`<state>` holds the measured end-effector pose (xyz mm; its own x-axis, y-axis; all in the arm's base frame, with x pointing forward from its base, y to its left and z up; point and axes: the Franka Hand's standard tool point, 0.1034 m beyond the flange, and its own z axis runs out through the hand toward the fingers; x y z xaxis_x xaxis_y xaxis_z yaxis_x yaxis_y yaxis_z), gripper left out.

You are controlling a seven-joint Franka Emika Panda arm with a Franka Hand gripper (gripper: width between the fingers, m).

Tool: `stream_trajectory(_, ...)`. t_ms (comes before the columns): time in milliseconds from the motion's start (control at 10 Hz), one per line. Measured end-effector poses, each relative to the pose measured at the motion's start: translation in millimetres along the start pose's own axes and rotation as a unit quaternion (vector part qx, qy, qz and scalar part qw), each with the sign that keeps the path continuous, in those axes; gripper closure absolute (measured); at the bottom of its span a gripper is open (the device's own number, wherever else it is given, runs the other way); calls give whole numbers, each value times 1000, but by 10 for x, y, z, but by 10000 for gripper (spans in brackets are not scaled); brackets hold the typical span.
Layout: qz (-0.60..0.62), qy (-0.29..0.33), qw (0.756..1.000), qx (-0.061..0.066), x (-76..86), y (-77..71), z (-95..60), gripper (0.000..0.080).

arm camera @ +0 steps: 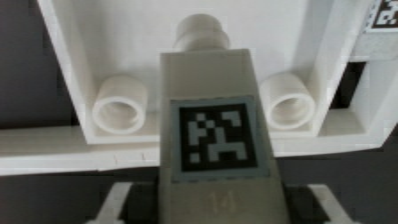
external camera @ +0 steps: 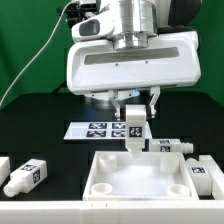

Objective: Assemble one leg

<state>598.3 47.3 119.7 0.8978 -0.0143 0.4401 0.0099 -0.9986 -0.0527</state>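
Status: gripper (external camera: pixel 136 112) holds leg (external camera: pixel 136 130) over tray (external camera: pixel 140 178)

Exterior view's left: spare leg (external camera: pixel 25 176) lying flat. Then marker board (external camera: pixel 98 128), further back. Centre: fingers clamped on leg's sides, leg upright, stub (arm camera: pixel 201 30) down toward tray's floor. Right: more legs (external camera: pixel 200 176).

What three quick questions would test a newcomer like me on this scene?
1. True or false: the end effector holds a leg upright.
2. Pick one: the held leg hangs over A) the marker board, B) the square tray-like piece, C) another loose peg.
3. Fill in: in the wrist view, the leg's near face carries a black-and-white ____.

Key: 1 true; 2 B; 3 tag.
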Motion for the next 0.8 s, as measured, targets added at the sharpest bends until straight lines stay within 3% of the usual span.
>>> stream_trajectory(400,-26,33,999,17,373,-407,190,514)
stream_trajectory(600,-32,45,998,17,380,-419,226,514)
stream_trajectory(800,-34,111,993,8,429,-377,215,514)
